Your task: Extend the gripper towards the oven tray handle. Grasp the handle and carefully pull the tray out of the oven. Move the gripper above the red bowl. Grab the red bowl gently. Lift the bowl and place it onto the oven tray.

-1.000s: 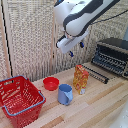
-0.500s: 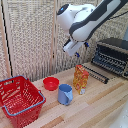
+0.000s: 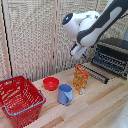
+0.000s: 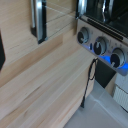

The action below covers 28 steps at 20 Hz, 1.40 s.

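My gripper (image 3: 78, 50) hangs at centre frame in the exterior view, above the counter (image 3: 100, 107); my jaws are wide apart, and they seem to hold nothing. The oven (image 3: 111, 56) sits at right, and its open glass door reaches toward frame centre, its handle end lying just below me. The red bowl (image 3: 50, 83) rests lower left, well apart.
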Available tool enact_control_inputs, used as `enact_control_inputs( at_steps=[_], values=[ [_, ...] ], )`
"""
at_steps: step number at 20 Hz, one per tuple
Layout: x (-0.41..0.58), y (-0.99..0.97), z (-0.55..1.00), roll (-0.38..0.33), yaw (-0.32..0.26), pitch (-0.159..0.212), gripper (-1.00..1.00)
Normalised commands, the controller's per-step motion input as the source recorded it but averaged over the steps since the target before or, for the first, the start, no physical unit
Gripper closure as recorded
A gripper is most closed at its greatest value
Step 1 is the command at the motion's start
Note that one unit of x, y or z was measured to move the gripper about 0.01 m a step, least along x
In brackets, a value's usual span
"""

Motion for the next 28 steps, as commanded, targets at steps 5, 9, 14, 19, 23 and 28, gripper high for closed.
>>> enact_control_inputs(
  at_steps=[5,9,14,19,23,28],
  values=[
    [-0.01,-0.59,-0.04,-0.231,0.117,-0.053,-1.0],
    [-0.066,-0.63,0.0,-0.226,0.104,-0.083,-1.0],
    [-0.052,-0.73,-0.06,-0.161,0.108,-0.087,-1.0],
    [0.0,-0.84,-0.19,-0.082,0.1,-0.039,-1.0],
    [0.0,-0.86,-0.26,-0.061,0.091,-0.022,-1.0],
    [0.165,-0.47,-0.5,-0.009,0.071,0.026,-1.0]
  ],
)
